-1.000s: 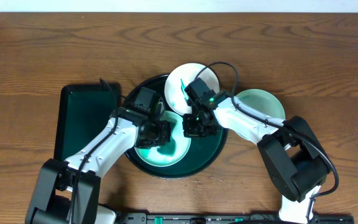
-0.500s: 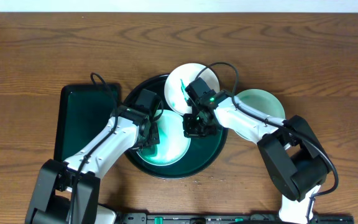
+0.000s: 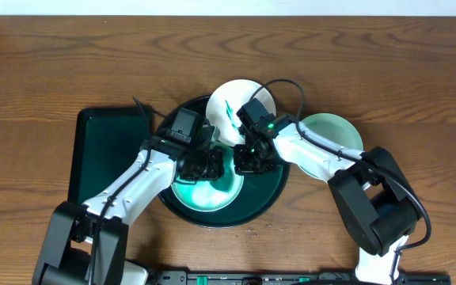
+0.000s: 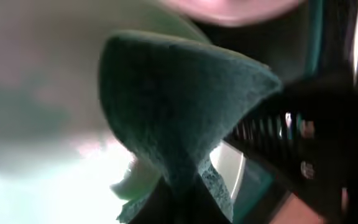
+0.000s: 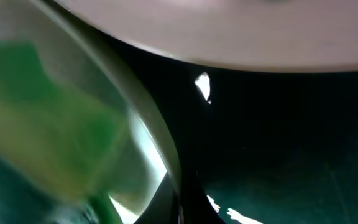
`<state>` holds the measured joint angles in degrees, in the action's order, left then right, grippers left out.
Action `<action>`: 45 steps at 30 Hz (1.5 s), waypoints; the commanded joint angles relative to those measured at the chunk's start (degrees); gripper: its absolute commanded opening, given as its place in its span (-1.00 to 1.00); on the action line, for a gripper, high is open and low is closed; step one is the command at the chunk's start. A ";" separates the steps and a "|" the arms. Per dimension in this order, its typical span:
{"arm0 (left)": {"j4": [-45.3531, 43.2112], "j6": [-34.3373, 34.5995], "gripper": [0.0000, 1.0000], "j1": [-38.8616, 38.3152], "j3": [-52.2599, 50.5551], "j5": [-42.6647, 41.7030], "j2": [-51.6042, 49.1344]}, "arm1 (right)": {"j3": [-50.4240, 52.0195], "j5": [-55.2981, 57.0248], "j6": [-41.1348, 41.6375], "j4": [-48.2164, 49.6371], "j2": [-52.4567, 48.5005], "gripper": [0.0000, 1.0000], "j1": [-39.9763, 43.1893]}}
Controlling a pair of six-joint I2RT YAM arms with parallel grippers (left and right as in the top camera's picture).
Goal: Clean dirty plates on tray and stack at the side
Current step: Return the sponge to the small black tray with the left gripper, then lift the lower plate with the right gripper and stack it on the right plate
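Sponge [image 4: 179, 112] clamped in left gripper [image 3: 199, 165], pressed onto smeared plate [image 3: 212, 196] at tray [image 3: 269, 194] centre. Right gripper [image 3: 248, 162] set at plate's rim, right of tray centre; its grip cannot be told. Risk: plate skidded by scrubbing if unheld, second plate [image 3: 232, 99] on tray's far rim knocked off.

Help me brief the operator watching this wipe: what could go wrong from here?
1. The left end effector and right end effector sit almost touching over the teal-smeared round white plate in the large round dark tray; they could collide.
2. The second round white plate lies across the tray's far rim, close to the right end effector; a nudge might tip it off.
3. The folded green sponge may slip.
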<state>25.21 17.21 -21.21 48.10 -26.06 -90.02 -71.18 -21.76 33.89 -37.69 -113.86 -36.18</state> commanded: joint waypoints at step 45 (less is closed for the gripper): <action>32.35 0.61 -0.86 24.37 30.12 25.20 1.16 | -2.27 69.37 -31.58 3.32 26.64 -0.97 -20.37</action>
<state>57.76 19.00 2.96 77.23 -0.58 -89.58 -72.40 31.16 11.20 -35.62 -88.40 -53.63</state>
